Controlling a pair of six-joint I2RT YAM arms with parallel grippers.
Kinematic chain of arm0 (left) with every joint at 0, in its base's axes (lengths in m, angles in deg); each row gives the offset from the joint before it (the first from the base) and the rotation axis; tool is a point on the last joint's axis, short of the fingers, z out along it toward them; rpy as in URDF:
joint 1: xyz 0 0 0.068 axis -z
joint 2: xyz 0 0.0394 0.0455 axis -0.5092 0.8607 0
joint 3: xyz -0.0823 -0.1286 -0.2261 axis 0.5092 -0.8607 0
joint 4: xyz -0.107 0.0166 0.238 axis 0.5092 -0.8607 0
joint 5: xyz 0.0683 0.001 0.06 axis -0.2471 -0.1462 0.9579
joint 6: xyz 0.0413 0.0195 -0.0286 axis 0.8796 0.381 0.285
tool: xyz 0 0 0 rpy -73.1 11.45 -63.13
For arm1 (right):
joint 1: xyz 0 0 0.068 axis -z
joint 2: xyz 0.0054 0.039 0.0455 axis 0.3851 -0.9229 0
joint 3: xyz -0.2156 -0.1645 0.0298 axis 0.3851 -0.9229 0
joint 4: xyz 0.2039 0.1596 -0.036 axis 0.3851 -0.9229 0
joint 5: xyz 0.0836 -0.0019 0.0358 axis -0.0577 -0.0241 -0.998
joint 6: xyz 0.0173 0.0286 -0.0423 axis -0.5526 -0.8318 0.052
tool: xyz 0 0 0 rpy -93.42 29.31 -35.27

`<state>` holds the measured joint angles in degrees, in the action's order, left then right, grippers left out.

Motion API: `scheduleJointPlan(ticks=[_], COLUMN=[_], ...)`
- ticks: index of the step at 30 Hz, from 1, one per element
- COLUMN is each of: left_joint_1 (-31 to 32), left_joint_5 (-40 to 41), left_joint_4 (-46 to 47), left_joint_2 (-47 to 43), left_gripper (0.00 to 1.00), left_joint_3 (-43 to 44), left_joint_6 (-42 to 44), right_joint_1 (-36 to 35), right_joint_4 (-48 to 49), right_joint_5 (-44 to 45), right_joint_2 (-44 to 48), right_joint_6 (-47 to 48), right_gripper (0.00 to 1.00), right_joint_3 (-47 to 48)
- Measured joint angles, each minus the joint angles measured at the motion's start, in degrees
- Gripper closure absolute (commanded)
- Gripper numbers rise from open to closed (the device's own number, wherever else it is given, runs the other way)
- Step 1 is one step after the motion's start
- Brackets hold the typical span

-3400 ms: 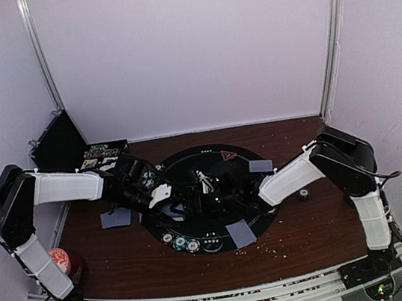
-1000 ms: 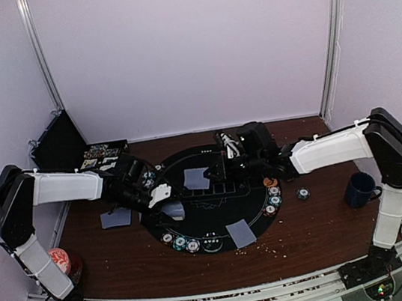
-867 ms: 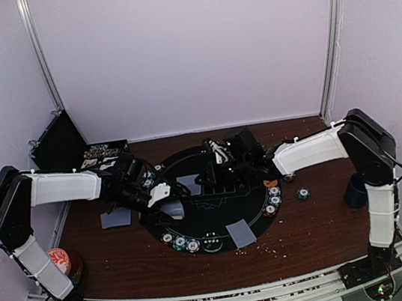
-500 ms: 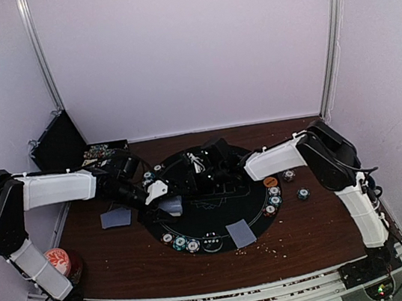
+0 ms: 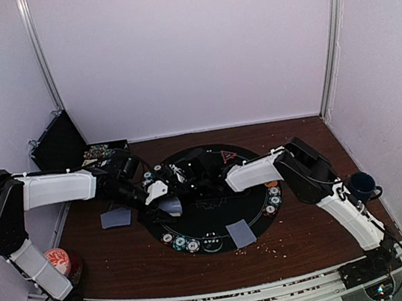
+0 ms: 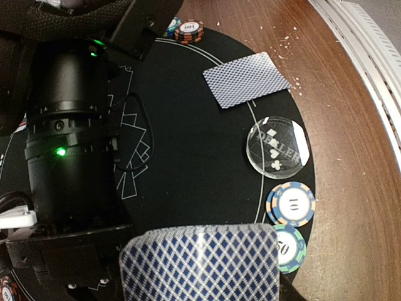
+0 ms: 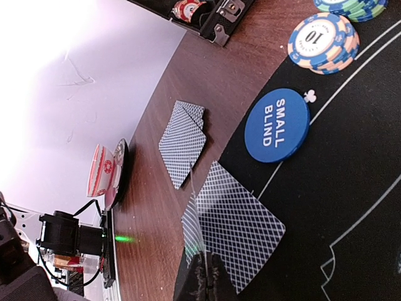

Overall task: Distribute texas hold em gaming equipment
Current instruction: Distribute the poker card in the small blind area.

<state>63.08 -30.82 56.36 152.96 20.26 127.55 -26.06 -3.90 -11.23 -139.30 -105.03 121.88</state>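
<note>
My left gripper point(image 5: 165, 201) is shut on a deck of grey-blue-backed playing cards point(image 6: 200, 263) at the left rim of the round black mat point(image 5: 219, 220). My right gripper point(image 7: 207, 276) has reached across the mat to just beside the deck. It is shut on a single card point(image 7: 195, 229), seen edge-on. Another card back point(image 7: 241, 226) lies flat right behind it. A blue small-blind button point(image 7: 277, 125), a clear dealer button point(image 6: 279, 147) and striped chips point(image 6: 290, 204) lie close by. A red triangle marker point(image 5: 226, 156) sits at the mat's back.
Two cards point(image 5: 116, 218) lie on the wood left of the mat, and one card point(image 5: 241, 233) sits on its front. Chip stacks point(image 5: 181, 242) stand along the front rim. A red-topped can point(image 5: 61, 261) is front left, a dark mug point(image 5: 363, 185) far right, and a black case point(image 5: 60, 145) back left.
The right arm has swung left across the mat with a card in its shut fingers, ending beside the deck. The left gripper has stayed at the mat's left rim.
</note>
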Motion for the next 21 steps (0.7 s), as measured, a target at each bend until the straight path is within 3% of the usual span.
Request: scheduleJointPlan(ticks=[7,15,21], left_joint_1=[0.0,0.0,0.0], left_joint_5=[0.0,0.0,0.02], left_joint_4=[0.0,0.0,0.0], left_joint_2=[0.0,0.0,0.0], left_gripper=[0.57,0.58,0.57], left_joint_3=[0.0,0.0,0.0], left_joint_6=[0.0,0.0,0.0], right_joint_1=[-0.2,-0.2,-0.2], right_joint_4=[-1.03,-3.37,-5.42], right_joint_5=[-0.33,0.04,0.76], right_joint_2=[-1.57,-2.19,-2.34], right_joint_6=[-0.37,0.26,0.96], right_gripper=[1.0,0.87,0.72], right_joint_3=[2.58,3.78,4.72])
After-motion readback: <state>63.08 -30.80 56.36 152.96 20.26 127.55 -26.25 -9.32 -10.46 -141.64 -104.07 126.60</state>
